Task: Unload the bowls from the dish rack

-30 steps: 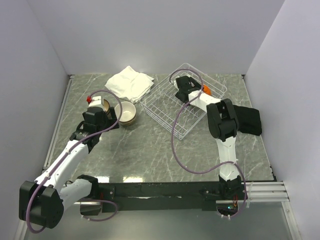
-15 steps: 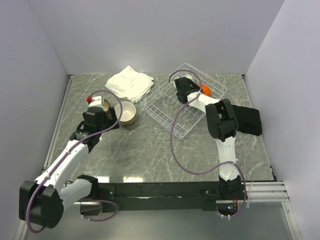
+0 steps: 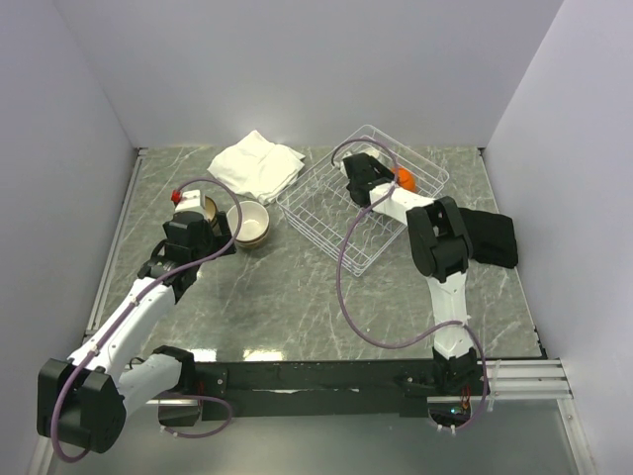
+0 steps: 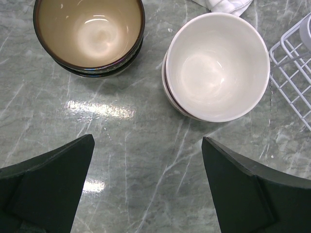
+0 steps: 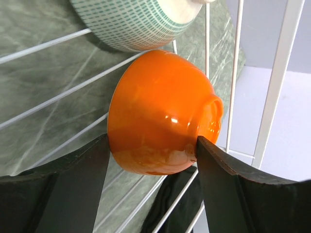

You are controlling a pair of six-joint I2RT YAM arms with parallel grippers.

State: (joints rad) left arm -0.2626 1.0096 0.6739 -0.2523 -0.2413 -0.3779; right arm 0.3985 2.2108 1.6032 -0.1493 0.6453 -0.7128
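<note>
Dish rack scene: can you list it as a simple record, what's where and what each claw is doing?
Dish rack: white wire, far right of table
In rack: orange bowl, green-patterned bowl
On table: white bowl, brown bowl, left of rack
Right gripper: closed on the orange bowl
Left gripper: open, empty, above the table near those bowls

In the right wrist view the green-checked bowl [image 5: 141, 24] runs off at 12 o'clock, and the orange bowl [image 5: 155, 116] hides its mouth. Overhead, the right gripper [image 3: 386, 178] covers part of it. The brown bowl [image 4: 90, 34] is clipped at 12 o'clock.
</note>
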